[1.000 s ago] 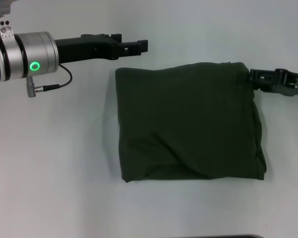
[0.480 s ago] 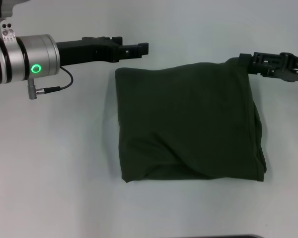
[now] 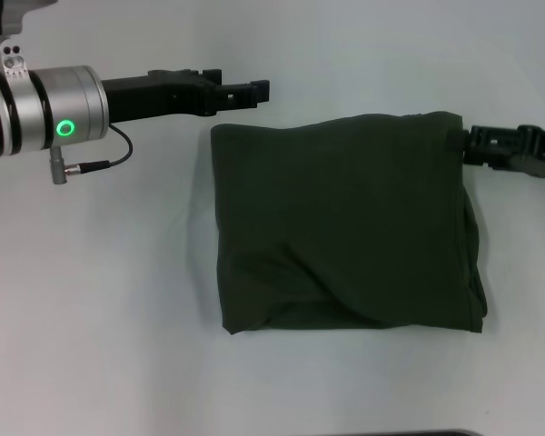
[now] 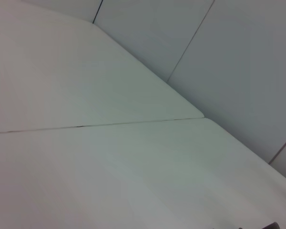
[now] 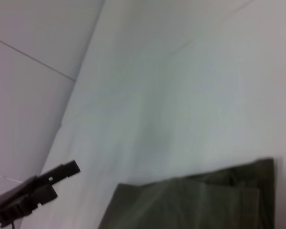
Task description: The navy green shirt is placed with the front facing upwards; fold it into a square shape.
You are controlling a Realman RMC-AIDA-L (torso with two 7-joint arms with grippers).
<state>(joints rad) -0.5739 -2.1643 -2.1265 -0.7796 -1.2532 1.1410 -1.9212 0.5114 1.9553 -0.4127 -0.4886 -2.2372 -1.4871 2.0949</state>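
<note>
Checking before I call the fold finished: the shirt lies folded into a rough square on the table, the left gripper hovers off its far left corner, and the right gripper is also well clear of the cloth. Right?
Not quite. In the head view the right gripper is at the navy green shirt's far right corner, against the cloth, not clear of it. The rest holds: the shirt is folded roughly square and the left gripper hovers off its far left corner.

Table (image 3: pixel 109 309): plain white top, with a thin dark seam running across it in the left wrist view.
Wall (image 4: pixel 238 62): pale grey panels with thin joints, behind the table.

The white table (image 3: pixel 100 300) bears the folded navy green shirt (image 3: pixel 345 227).
</note>
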